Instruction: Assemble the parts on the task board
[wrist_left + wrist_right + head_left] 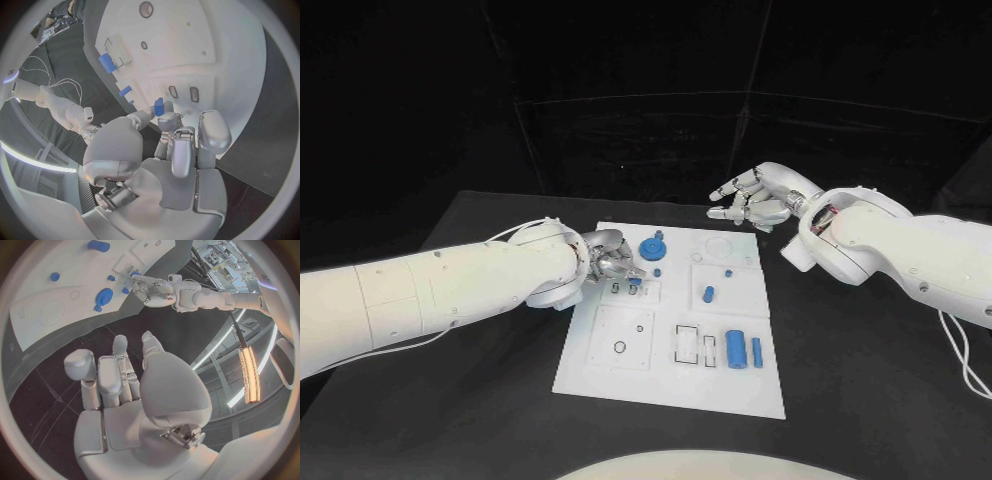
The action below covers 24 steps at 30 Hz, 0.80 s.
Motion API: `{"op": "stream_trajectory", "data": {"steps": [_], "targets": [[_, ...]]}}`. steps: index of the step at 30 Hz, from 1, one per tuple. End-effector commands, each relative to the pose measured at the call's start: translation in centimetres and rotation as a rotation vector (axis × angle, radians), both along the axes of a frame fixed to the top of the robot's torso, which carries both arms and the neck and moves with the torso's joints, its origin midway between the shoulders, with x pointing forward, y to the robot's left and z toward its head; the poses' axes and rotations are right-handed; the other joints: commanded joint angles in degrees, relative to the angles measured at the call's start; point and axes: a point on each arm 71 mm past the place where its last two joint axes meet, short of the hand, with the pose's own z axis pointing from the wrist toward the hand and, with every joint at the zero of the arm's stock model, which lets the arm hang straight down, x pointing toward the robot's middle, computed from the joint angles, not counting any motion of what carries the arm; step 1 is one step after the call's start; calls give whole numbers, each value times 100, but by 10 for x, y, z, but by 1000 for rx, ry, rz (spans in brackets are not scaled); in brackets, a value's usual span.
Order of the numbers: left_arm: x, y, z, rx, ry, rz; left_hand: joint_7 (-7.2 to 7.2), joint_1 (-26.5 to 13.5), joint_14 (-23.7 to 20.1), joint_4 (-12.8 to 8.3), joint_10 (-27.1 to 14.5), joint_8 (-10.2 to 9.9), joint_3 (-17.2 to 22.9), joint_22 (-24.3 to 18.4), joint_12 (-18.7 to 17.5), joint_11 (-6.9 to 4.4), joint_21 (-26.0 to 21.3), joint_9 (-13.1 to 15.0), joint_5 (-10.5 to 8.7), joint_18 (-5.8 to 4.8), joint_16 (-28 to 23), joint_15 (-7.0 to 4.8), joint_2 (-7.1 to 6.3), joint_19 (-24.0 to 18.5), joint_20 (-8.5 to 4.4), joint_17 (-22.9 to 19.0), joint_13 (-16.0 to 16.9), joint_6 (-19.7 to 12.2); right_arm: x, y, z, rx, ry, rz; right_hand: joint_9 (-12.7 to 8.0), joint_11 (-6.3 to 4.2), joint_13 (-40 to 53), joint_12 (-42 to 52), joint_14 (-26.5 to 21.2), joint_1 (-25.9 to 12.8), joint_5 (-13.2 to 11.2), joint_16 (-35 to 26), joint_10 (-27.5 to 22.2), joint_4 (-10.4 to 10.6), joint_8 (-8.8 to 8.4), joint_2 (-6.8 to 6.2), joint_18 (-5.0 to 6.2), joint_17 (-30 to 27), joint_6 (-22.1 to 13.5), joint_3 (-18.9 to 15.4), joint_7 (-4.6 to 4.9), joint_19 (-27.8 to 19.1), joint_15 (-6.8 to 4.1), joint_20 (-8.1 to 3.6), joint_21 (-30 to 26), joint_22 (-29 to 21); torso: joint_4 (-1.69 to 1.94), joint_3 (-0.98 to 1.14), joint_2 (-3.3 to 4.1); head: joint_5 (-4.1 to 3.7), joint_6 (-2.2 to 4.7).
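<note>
I have the left hand [606,262] over the left edge of the flat white rectangular task board [733,385], its fingertips pinching a small blue block-shaped part [159,106] just above 2 small dark slots [173,91] in the board. My worry is misalignment: the part is gripped only at the tips, so if I lower it tilted or slightly off the slot it could catch on the rim, twist in the pinch and drop loose onto the board. From the head view the slots are visible but small, so I judge the fit from the left wrist view too, and the fisheye bend there makes that unreliable. Pressing too hard could also shift the board on the black table [473,420].

The left arm reaches in low, with the palm turned down towards the board and the fingers curled together onto the part. The right hand [754,198] hovers off the board's far right corner, well clear of it, fingers apart and holding nothing.

Other blue parts wait on the board: a round blue gear-like disc [655,247] just beside the left hand, and 2 blue cylinders [736,350] towards the near edge.
</note>
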Motion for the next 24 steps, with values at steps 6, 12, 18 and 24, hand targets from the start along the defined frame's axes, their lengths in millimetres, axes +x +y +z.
{"op": "stream_trajectory", "data": {"steps": [6,12,18,24], "targets": [[-4,-1,-3,30,-51,-29,-34,-4,580,-924,91,30,969,10,26,-35,23,18,22,-67,1,-51,29,40,-15,1451,4,-12,0,0,1,-3,-6,5,-8,15,-5,-28,33,5,40,-27,-34,12,-9,39,49,-5,10,-35,13,-35,-30,-4,-25,-6,4,-2,5,12,-26],[-5,1,-6,54,-36,-47,-34,-3,579,-932,92,34,991,11,28,-36,23,24,27,-67,0,-52,18,40,-17,1449,4,-16,0,0,1,-4,-7,5,-8,16,-7,-28,33,3,45,-30,-35,15,-10,41,50,-7,9,-39,14,-36,-30,-4,-28,-9,1,-7,2,11,-30],[-7,2,-8,75,-12,-65,-34,-21,581,-957,104,50,1034,17,46,-36,24,44,69,-68,4,-53,-46,41,-20,1456,20,-22,0,0,1,-5,-7,6,-9,16,-10,-29,33,0,51,-34,-36,19,-11,44,50,-10,7,-44,15,-37,-30,-4,-31,-14,1,-5,2,18,-41],[-6,2,-10,90,2,-76,-35,-24,581,-959,108,54,1038,16,51,-36,23,47,79,-67,4,-53,-55,40,-20,1456,24,-21,0,1,1,-4,-8,8,-9,16,-10,-29,33,0,51,-34,-36,19,-11,44,50,-10,7,-44,15,-37,-30,-4,-31,-14,-3,-2,6,29,-46]]}}
